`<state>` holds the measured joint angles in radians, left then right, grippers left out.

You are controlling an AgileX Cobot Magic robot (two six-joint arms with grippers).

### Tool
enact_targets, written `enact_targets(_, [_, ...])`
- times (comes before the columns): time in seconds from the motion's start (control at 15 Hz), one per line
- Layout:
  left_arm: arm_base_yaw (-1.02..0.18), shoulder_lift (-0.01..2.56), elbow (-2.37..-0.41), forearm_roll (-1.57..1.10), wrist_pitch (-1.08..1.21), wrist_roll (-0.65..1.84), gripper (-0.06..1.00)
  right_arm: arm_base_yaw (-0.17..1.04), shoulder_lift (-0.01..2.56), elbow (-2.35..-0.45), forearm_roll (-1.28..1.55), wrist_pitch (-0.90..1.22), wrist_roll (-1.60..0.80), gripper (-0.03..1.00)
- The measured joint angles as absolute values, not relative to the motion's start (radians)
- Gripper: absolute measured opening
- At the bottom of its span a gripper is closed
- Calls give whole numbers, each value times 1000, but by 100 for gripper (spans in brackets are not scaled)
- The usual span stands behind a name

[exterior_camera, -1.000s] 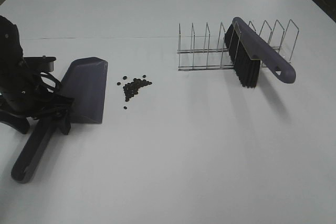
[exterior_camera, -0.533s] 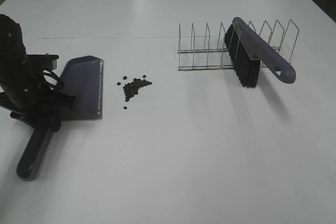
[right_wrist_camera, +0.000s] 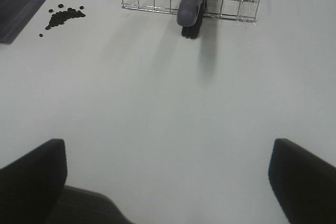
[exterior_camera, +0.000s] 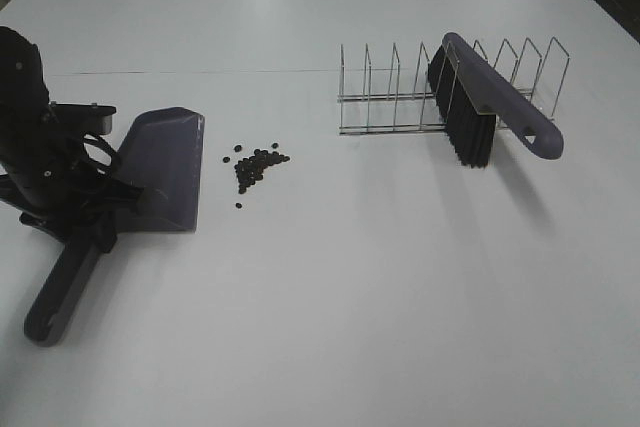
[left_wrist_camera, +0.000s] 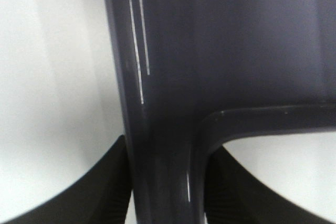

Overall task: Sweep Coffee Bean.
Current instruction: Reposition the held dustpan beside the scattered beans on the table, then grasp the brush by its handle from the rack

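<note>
At 9 o'clock on table, your left gripper clamps dustpan handle; coffee bean pile at its 3 o'clock; right gripper spread apart.

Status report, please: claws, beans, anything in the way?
Left claw shut on dustpan handle. Right claw open, empty. Coffee beans heaped beside dustpan, unswept. Brush in wire rack; nothing blocking.

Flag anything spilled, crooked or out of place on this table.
The coffee beans lie spilled in a loose cluster on the bare table beside the dustpan, with a few stray beans apart. The brush sits slanted in the wire rack, its handle jutting out the front. Nothing looks damaged.
</note>
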<state>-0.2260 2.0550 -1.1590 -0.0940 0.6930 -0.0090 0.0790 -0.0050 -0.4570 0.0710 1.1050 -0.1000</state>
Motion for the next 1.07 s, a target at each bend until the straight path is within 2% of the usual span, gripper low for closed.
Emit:
enact_targets(0.47, [-226,2055,-1159,-90,759,-17,34,79,-5,-457,71,1105,-100,96])
enact_targets(0.8, [-226,2043,-1117,-87,722,-32,34,79,-5,-457,71,1105,-100,96])
enact_targets(0.93, [-226,2042,-1113,-87,720,-32,34,79,51,-486,100,1107,-87,96])
enact_targets(1.07, [-226,2042,-1113,-87,720,-32,34,79,210,-557,117,1116,-26,96])
